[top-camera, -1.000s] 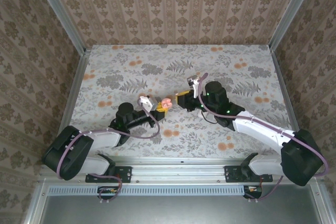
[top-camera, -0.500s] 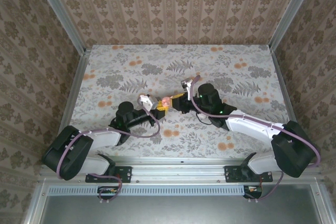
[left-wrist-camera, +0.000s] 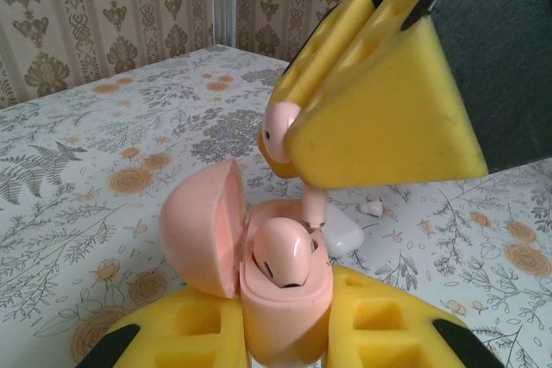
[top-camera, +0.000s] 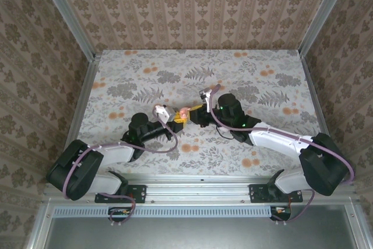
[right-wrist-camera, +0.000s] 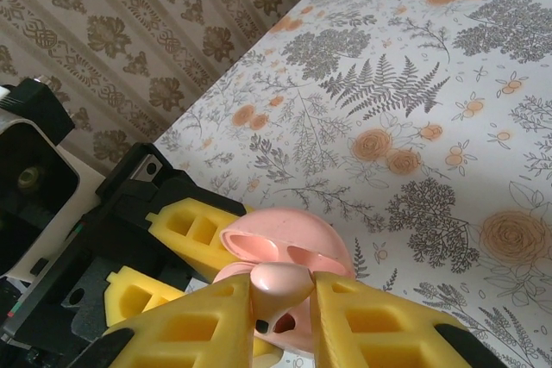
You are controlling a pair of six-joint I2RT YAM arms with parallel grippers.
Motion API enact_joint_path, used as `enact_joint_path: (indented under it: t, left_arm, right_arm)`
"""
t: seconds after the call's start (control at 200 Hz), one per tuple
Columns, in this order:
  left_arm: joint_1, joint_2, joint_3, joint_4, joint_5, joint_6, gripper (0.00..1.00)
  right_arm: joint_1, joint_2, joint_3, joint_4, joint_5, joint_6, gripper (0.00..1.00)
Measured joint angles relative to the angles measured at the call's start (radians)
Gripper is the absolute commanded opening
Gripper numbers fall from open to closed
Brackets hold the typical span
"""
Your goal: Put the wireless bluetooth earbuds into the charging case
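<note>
The desk [top-camera: 262,62] is covered with a pale floral print of grey ferns and leaves among small orange blossoms, running from the near edge to the far wall. Brown damask wallpaper [top-camera: 192,4] lines the far, left and right sides, and slanting metal posts [top-camera: 64,10] stand at the two far corners. A silver rail [top-camera: 198,188] runs along the near edge, with a ribbed grey strip just nearer.

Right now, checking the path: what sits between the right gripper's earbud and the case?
Nothing: in the left wrist view the earbud's stem reaches the case.
</note>
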State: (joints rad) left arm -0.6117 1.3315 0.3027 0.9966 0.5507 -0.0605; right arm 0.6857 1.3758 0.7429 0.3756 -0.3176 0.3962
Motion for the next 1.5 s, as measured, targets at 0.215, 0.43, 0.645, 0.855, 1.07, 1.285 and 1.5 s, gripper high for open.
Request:
enact_joint_path:
  t: [0.215, 0.43, 0.645, 0.855, 1.07, 1.285, 1.5]
  left_arm:
    - [0.000, 0.000, 0.000, 0.003, 0.000, 0.000, 0.06]
    - [0.000, 0.000, 0.000, 0.007, 0.000, 0.000, 0.06]
    - [0.000, 0.005, 0.000, 0.015, 0.000, 0.000, 0.06]
    - [0.000, 0.005, 0.000, 0.013, 0.000, 0.000, 0.06]
    - [0.000, 0.005, 0.000, 0.012, 0.000, 0.000, 0.06]
    - [-0.001, 0.005, 0.000, 0.013, 0.000, 0.000, 0.06]
    - [-0.002, 0.005, 0.000, 0.014, -0.001, 0.000, 0.06]
  right_arm:
    - [0.000, 0.000, 0.000, -0.007, 0.015, -0.001, 0.23]
    - [0.001, 0.000, 0.000, -0.006, 0.023, -0.001, 0.23]
    - [0.001, 0.000, 0.000, -0.006, 0.023, -0.001, 0.23]
    - [0.005, 0.014, 0.002, 0.004, 0.024, -0.001, 0.23]
    - [0.007, 0.017, 0.004, 0.007, 0.026, -0.001, 0.23]
    - [0.017, 0.017, 0.006, 0.006, 0.033, -0.002, 0.23]
    - [0.042, 0.017, 0.030, -0.028, 0.077, -0.027, 0.21]
